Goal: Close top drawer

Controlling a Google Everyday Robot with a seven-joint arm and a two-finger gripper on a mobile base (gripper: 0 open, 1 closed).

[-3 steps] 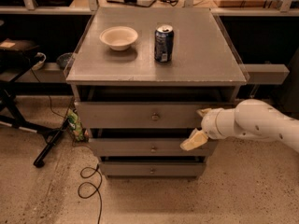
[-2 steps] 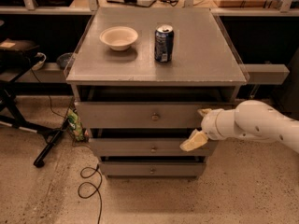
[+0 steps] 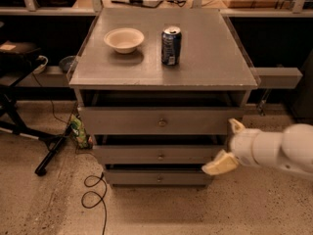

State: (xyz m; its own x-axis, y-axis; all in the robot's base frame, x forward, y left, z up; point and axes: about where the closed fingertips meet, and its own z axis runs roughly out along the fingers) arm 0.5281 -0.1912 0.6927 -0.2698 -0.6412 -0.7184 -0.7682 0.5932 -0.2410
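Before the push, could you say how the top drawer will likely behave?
The top drawer looks like rigid wood, so it should probably slide, not flex. The hand sits open by its right end; pushing there might skew it.

Your gripper (image 3: 228,145) sits at the right end of the top drawer (image 3: 127,121), which juts out under the cabinet top (image 3: 210,62). On top, the bowl (image 3: 124,39) is left and the can (image 3: 171,45) just right. The lower drawers (image 3: 146,155) are beneath.

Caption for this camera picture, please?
Gripper beside the open top drawer; bowl and can sit on the cabinet.
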